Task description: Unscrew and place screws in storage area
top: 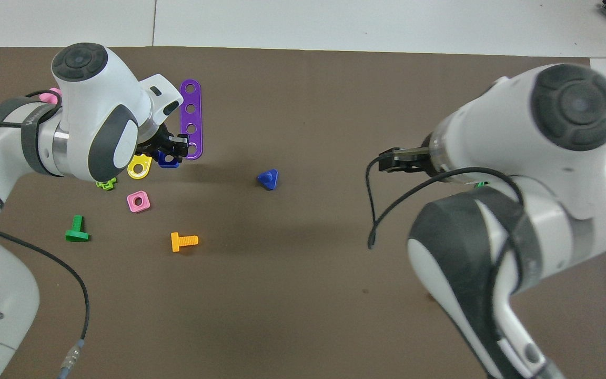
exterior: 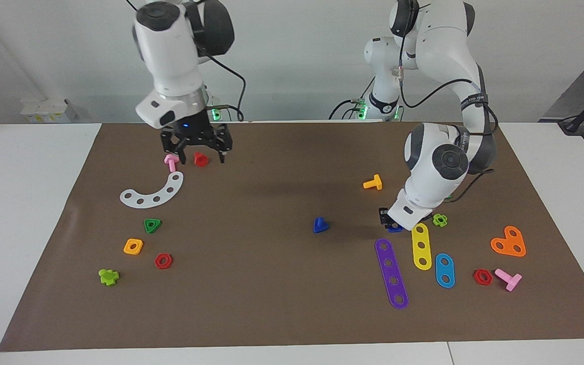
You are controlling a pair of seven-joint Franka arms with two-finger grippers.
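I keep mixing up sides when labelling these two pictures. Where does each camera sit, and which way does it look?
Facing view: high across the table, facing the robots; both arms show, bases at the top.
Overhead view: high above the robots' end, looking down and forward; arms enter from the bottom.
Shared: the blue screw, left gripper by the purple strip.

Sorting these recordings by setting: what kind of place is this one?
Probably a robotics lab bench: a brown mat on a white table, plastic toy pieces such as a dark-blue screw and a purple strip, plain wall.
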